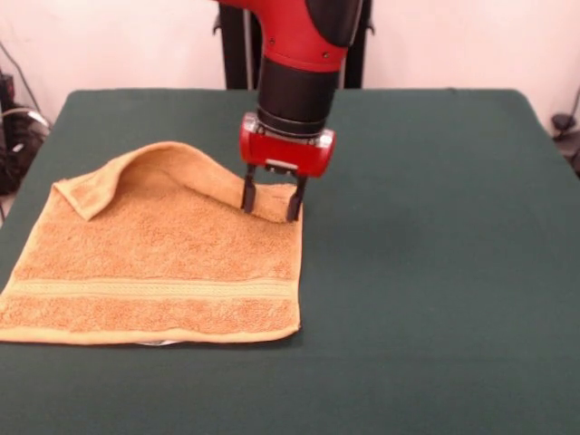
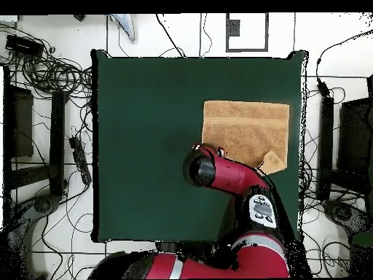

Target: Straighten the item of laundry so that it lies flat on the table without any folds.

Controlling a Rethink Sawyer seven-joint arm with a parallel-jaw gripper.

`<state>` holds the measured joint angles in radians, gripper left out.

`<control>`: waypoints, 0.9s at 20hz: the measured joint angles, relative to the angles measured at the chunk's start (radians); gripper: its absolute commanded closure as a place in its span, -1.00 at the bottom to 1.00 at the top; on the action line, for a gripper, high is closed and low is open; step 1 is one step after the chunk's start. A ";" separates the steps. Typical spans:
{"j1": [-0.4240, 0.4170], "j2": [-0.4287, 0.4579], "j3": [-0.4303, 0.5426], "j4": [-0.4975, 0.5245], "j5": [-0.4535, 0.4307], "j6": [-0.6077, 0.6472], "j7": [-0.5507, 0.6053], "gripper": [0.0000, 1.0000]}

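The orange-tan towel (image 1: pixel 154 263) lies on the green worktop (image 1: pixel 435 272), toward its left side as seen from the front. Most of it is spread flat, a woven band running along the near edge, but the far edge is humped up and one far corner (image 1: pixel 80 195) is folded over. The claw (image 1: pixel 270 201) is at the towel's far right corner, its two dark fingers (image 1: pixel 247 193) wide open.

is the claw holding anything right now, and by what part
No, the claw is open at the towel's far edge by the corner, holding nothing.
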<state>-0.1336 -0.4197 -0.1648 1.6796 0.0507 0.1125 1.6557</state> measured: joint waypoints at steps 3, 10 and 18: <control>-0.012 0.000 0.000 0.000 0.001 0.000 0.000 -1.00; -0.045 0.000 0.005 0.000 0.001 0.000 0.000 -1.00; -0.133 -0.005 0.047 0.002 0.001 0.000 0.000 -1.00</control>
<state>-0.2666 -0.4251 -0.1179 1.6816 0.0518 0.1123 1.6557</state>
